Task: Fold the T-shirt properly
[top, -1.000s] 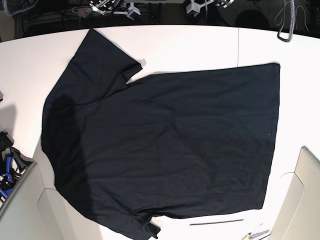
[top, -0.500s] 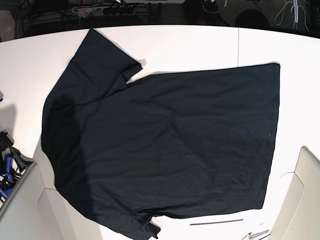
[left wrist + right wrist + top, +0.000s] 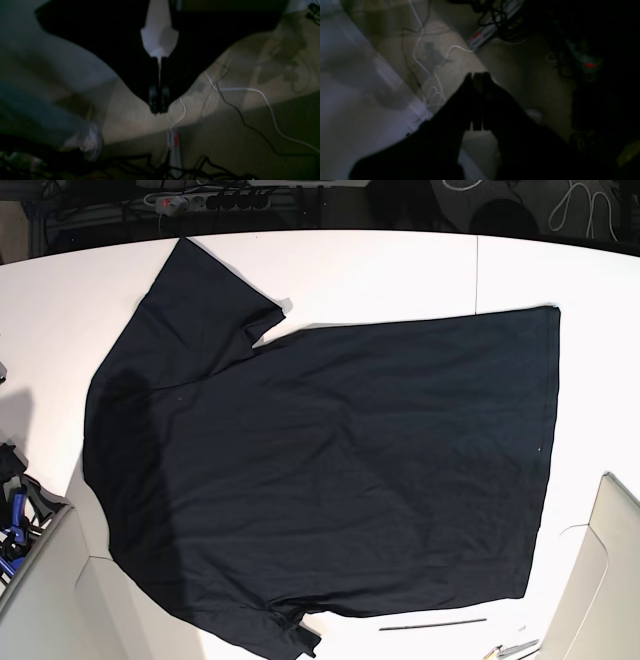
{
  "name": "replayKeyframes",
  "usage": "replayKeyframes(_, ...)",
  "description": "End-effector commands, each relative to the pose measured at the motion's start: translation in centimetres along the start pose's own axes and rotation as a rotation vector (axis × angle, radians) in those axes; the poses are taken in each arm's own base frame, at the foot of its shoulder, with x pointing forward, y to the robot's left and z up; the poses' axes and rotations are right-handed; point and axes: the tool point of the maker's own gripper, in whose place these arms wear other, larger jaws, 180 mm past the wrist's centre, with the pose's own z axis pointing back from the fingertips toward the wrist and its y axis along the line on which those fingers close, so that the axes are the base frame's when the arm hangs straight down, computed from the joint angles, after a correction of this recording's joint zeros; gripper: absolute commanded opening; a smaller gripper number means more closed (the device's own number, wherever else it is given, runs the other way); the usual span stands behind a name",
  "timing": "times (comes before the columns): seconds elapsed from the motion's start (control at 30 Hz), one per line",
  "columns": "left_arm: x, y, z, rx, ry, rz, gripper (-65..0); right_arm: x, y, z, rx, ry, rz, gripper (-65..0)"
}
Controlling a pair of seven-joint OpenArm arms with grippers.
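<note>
and there it was, the t-shirt, spread flat and wide across the white surface, hem toward the right edge, one sleeve reaching up to the far left corner, the other bunched at the near edge. a seam ran through the surface just right of centre. a thin dark strip lay on the white near the front, just beside the cloth. beyond the far edge the room sat dark, a power strip and pale cables on the floor. both wrist views were dim: the left tool hung over beige floor and a white cable, jaws pressed together, gripping nothing. the right tool was likewise closed up and empty, above tangled cords, clear of the shirt.
</note>
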Motion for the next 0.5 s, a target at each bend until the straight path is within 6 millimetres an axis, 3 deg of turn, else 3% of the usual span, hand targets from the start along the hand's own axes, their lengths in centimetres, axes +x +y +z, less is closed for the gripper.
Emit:
replayKeyframes(0.0, -0.5, -0.5, 0.7, -0.013, -0.003, -0.001, -63.7, 0.1, 1.2, 1.0, 0.027, -0.022, 0.016, -65.0)
replayKeyframes(0.2, 0.9, -1.6, 4.4, 0.011, -0.062, -0.032, -63.7, 1.2, 2.8, 5.6, 0.028, -0.024, 0.126, -65.0)
replayKeyframes(0.33, 2.9, -1.1, 7.6, 0.086, -0.147, -0.033, -63.7, 3.2, 2.7, 8.1, -0.009, -0.062, 0.175, -65.0)
replayKeyframes(0.47, 5.3, -1.4, 11.6, 0.116, -0.233, -0.038, -63.7, 5.9, 1.1, 10.8, -0.089, -0.065, 0.148, -65.0)
